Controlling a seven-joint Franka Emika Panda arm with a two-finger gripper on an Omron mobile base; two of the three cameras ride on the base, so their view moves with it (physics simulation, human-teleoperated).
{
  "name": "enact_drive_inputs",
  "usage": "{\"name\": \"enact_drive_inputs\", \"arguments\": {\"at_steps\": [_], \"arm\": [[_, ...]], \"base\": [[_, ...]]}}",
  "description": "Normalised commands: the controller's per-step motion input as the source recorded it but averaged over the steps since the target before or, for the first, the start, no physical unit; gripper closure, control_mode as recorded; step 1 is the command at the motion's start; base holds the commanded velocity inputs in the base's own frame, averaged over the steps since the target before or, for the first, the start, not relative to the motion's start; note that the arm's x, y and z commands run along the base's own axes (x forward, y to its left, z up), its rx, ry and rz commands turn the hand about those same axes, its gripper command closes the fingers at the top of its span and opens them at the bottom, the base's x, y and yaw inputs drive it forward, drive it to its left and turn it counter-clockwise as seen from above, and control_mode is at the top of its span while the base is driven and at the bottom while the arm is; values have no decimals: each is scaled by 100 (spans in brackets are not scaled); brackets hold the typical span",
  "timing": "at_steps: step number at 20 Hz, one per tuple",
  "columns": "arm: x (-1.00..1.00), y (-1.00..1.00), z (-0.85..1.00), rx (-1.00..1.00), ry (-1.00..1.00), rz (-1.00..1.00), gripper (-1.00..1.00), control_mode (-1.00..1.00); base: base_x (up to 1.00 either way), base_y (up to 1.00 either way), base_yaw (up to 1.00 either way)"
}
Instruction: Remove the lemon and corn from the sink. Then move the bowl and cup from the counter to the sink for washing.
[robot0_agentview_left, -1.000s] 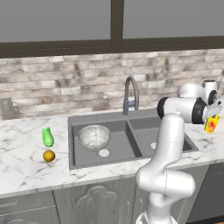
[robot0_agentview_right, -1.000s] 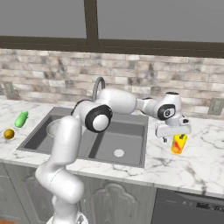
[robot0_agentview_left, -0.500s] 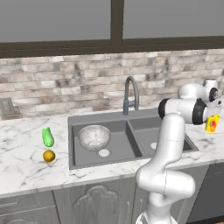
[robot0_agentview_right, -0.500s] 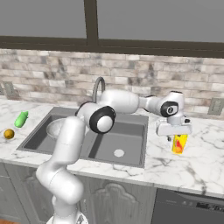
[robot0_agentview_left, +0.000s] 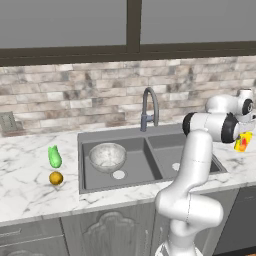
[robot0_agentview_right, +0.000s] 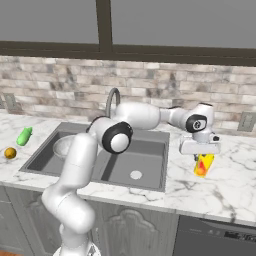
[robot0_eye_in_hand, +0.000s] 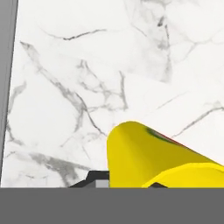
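Note:
The yellow cup (robot0_agentview_right: 202, 165) with its red mark is on the marble counter right of the sink (robot0_agentview_right: 150, 172). My gripper (robot0_agentview_right: 201, 156) comes down on it from above and is shut on its rim. The cup (robot0_agentview_left: 242, 141) also shows beside the arm's elbow, and its yellow wall (robot0_eye_in_hand: 148, 159) is close up, with one dark fingertip (robot0_eye_in_hand: 94, 178) beside it. The speckled bowl (robot0_agentview_left: 107, 155) sits in the sink's left basin. The green corn (robot0_agentview_left: 54, 156) and the lemon (robot0_agentview_left: 56, 178) lie on the counter left of the sink.
The curved faucet (robot0_agentview_left: 149, 107) stands behind the divider between the basins. The right basin (robot0_agentview_left: 175, 155) holds only its drain. A brick wall backs the counter, with an outlet (robot0_agentview_right: 245, 121) at the right.
The jaws have closed from wide open onto the cup. The cup has tilted; the bowl, corn and lemon stay where they were.

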Motion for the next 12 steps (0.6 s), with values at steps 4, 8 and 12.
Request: {"name": "enact_drive_inputs", "arguments": {"at_steps": [4, 8, 12], "arm": [[-18, 21, 16, 0, -9, 0, 100, -100], [-19, 22, 21, 0, -11, 0, 100, -100], [-22, 26, 16, 0, -10, 0, 100, -100]], "base": [[0, 0, 0], [0, 0, 0], [0, 0, 0]]}}
